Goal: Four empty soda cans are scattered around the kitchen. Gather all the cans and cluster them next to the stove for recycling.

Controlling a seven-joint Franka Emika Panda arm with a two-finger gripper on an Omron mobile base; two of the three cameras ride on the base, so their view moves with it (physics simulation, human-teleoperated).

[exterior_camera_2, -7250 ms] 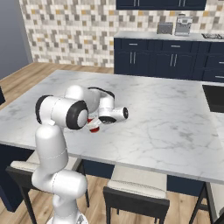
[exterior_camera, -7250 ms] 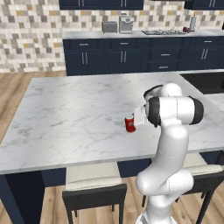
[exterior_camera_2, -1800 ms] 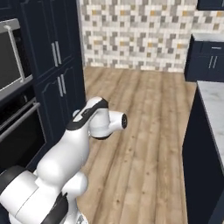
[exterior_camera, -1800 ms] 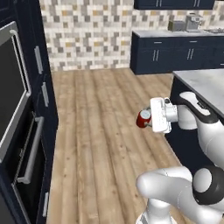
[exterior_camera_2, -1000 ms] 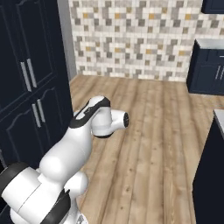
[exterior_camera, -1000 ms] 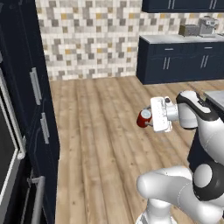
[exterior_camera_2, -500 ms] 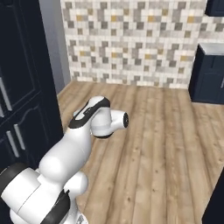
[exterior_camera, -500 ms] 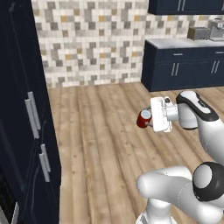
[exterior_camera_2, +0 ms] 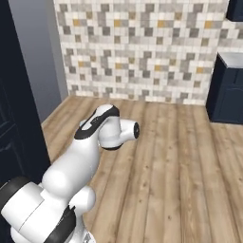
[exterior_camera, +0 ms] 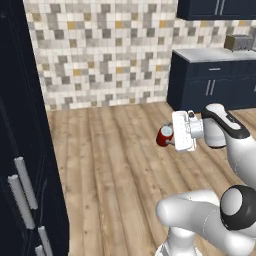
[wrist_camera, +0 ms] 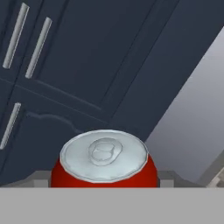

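Observation:
A red soda can (exterior_camera: 163,135) with a silver top hangs slightly tilted in the air over the wood floor, and my gripper (exterior_camera: 171,136) is shut on it at chest height in front of the arm. In the hand view the same can (wrist_camera: 104,161) sits close up between the jaws, its silver lid facing the camera. The kitchen's tall navy cabinet doors (wrist_camera: 74,65) lie beyond it. The stove is out of view.
Tall navy cabinets (exterior_camera: 22,150) stand close on the left. A mosaic tile wall (exterior_camera: 100,50) is ahead. Navy base cabinets with a marble counter (exterior_camera: 215,75) and a small appliance (exterior_camera: 239,42) stand at the right. Open wood floor (exterior_camera_2: 166,156) lies between.
The whole picture has shifted as the base drives forward: the tall cabinets slid left and the tiled wall and counter cabinets came nearer. The arm keeps the can in the same pose.

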